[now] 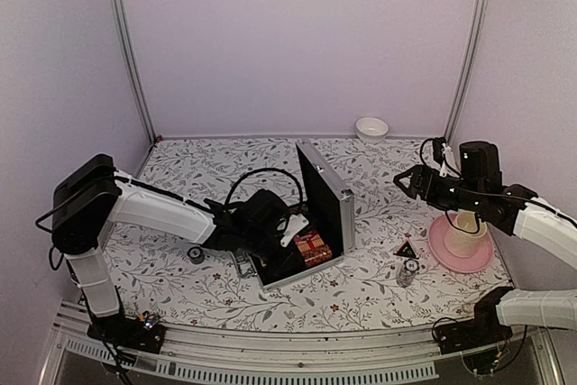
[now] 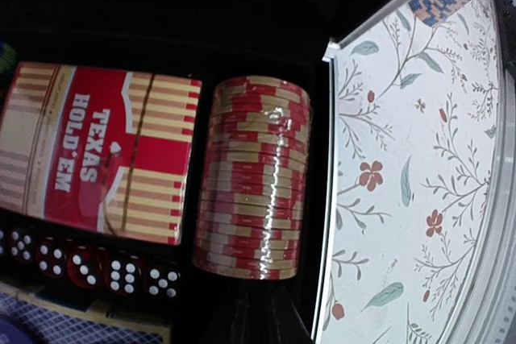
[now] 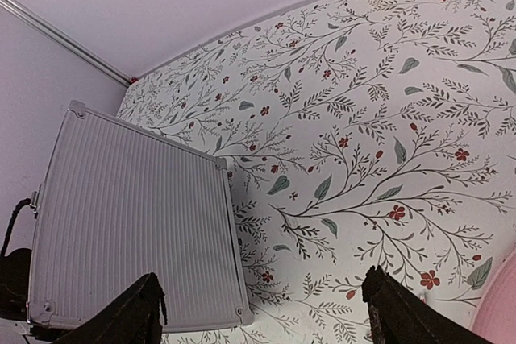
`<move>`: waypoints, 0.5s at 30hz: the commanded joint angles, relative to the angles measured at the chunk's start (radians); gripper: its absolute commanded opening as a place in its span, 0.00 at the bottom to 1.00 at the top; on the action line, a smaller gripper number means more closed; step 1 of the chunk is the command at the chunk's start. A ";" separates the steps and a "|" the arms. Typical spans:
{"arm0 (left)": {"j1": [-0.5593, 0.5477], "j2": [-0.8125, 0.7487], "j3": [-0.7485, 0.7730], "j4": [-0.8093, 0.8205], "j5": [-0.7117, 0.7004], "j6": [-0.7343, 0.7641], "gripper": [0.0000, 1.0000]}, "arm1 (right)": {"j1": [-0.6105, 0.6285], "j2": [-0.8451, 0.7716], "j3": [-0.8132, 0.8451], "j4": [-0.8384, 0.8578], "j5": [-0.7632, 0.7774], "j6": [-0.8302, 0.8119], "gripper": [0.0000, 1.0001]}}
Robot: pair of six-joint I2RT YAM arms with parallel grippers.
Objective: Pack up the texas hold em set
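Briefcase [image 1: 326, 194]: standing open mid-table, red deck [image 2: 105, 151] lying inside, chip stack [image 2: 254, 175] at its 5 o'clock.
Left gripper [image 1: 287, 242]: reaching inside the case, jaws closed.
Right gripper [image 3: 258, 324]: hovering at the case's 3 o'clock, spread wide, gripping nothing.

White-shelled arms [image 1: 162, 209] with black joints and looping black cables [image 1: 261, 173].

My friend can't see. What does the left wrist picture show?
Looking into the black-lined briefcase: a red Texas Hold'em card box lies beside a stack of red and cream poker chips, with a row of red dice along the box's edge. To the right, past the case's silver rim, is the flowery tablecloth.
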 commanded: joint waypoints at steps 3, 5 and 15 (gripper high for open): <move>-0.010 0.055 0.078 0.076 0.020 0.031 0.10 | -0.006 -0.013 -0.007 0.020 0.010 0.000 0.87; -0.011 0.065 0.086 0.080 0.020 0.035 0.10 | -0.005 -0.015 -0.007 0.019 0.007 0.000 0.87; -0.011 0.054 0.090 0.082 0.007 0.039 0.12 | -0.005 -0.019 -0.004 0.020 0.016 -0.004 0.87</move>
